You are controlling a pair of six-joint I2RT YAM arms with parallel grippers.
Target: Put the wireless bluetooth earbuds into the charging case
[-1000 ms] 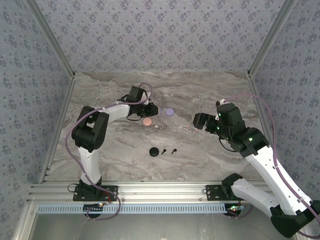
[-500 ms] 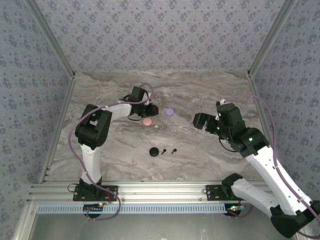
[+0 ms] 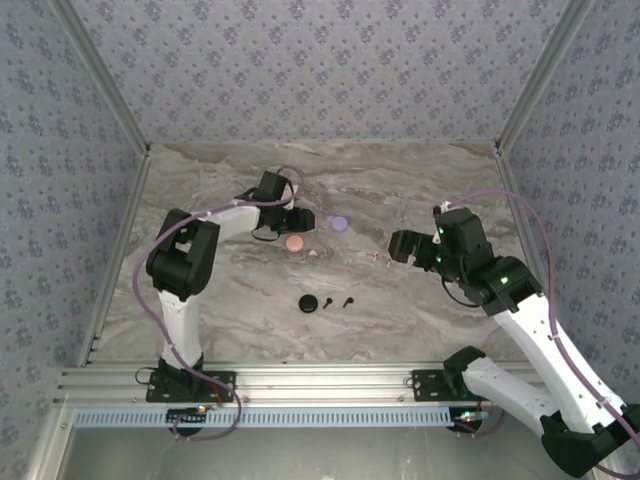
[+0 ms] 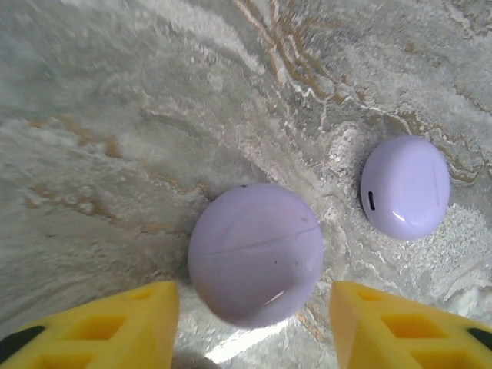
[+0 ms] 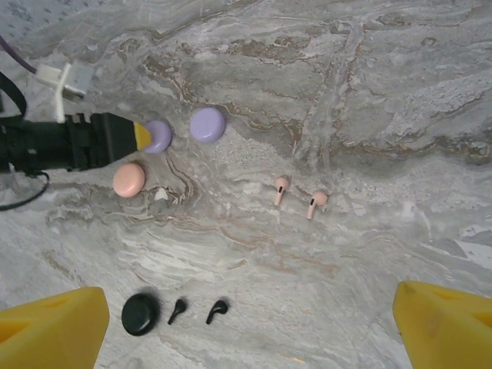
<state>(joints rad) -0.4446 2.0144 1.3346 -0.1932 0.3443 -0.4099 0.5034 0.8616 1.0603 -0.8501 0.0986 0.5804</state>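
Top external view: a marble-patterned table (image 3: 230, 290) in grey and tan veining stands inside walls (image 3: 320, 70) papered with a small lilac floral print, with an aluminium rail along the near edge.

The pink case (image 3: 294, 242) serves as landmark. A pair of pale pink earbuds (image 5: 281, 188) with short stems lies loose on the marble to its right, well apart from it, the two near each other but not touching. A pair of black earbuds (image 5: 217, 310) lies toward the arm bases from the pink case, just beside a round black case (image 5: 140, 314).

Two lilac cases lie beyond the pink case: the nearer lilac case (image 4: 255, 254) just past it, the farther lilac case (image 4: 405, 187) off to the right, showing a small dark slot. All four cases show only smooth domed shells; their insides cannot be seen.

The left gripper (image 4: 254, 288) hangs over the nearer lilac case with its yellow fingers (image 4: 115, 323) released, a narrow gap on either side. The right gripper (image 5: 250, 296) hovers right of the pink earbuds, jaws spread wide and grasping nothing.
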